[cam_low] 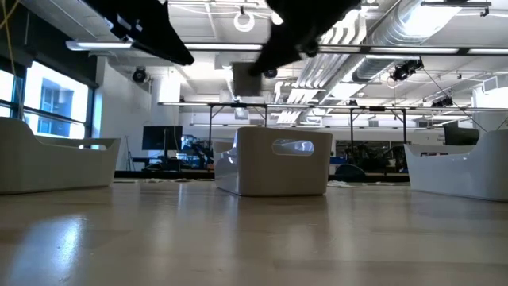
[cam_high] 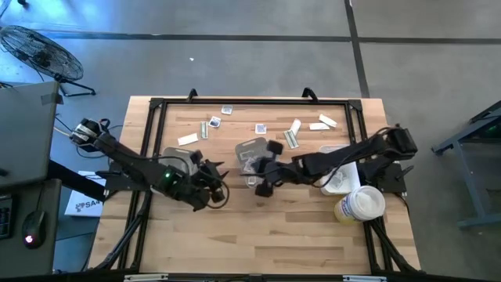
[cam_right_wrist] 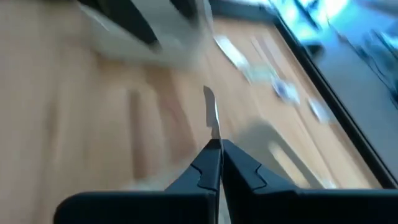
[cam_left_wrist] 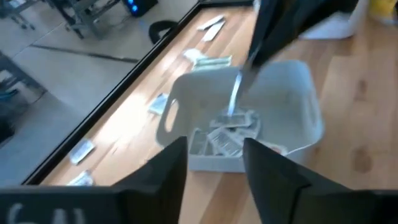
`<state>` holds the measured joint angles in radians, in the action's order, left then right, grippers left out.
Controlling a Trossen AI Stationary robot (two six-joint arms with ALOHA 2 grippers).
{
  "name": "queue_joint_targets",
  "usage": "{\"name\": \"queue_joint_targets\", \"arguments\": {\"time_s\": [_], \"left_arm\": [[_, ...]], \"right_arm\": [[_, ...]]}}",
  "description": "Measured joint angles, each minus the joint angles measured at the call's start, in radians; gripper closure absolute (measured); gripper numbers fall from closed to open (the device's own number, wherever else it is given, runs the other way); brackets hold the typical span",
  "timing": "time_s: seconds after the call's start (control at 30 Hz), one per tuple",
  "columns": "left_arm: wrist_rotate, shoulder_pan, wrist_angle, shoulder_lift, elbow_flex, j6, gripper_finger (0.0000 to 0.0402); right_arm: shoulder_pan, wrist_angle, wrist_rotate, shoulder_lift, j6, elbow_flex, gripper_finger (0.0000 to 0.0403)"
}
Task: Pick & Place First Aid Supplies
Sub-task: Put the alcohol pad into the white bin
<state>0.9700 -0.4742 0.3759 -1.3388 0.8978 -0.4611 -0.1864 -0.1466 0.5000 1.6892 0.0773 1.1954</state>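
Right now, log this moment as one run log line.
right gripper: jaws shut on thin strip, above grey tray | left gripper: jaws open, empty | loose packets remain on table

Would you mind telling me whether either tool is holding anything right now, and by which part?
The right tool is shut on a thin flat packet, pinching it by one end so the rest sticks out beyond the fingertips. The left tool is open and holds nothing.

Right claw [cam_right_wrist: 219,151] pinching thin strip [cam_right_wrist: 212,115] edge-on.

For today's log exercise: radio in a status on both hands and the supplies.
Right hand shut on narrow strip, above middle tray. Left hand open, empty. Loose packets along table's far edge. Nothing blocking.
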Motion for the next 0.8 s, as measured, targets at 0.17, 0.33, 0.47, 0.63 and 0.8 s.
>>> {"name": "queue_joint_targets", "arguments": {"time_s": [0.17, 0.33, 0.47, 0.63, 0.8], "left_arm": [[-0.04, 0.048, 0.051, -0.003, -0.006, -0.061, 0.0215], [-0.064, 0.089, 0.017, -0.006, -0.058, -0.074, 0.0212], [-0.095, 0.121, -0.009, -0.006, -0.08, -0.105, 0.0212], [-0.16, 0.159, -0.068, -0.012, -0.081, -0.115, 0.0212], [-0.226, 0.167, -0.09, -0.029, -0.083, -0.096, 0.0211]], "right_arm": [[0.0, -0.47, 0.098, -0.113, 0.24, 0.002, 0.0401], [0.002, -1.055, 0.103, -0.17, 0.652, 0.002, 0.0402], [-0.006, -1.369, -0.004, -0.174, 0.899, 0.0, 0.0402], [-0.025, -1.401, -0.15, -0.182, 0.95, -0.043, 0.0402], [-0.034, -1.397, -0.252, -0.186, 0.978, -0.195, 0.0403]]}}
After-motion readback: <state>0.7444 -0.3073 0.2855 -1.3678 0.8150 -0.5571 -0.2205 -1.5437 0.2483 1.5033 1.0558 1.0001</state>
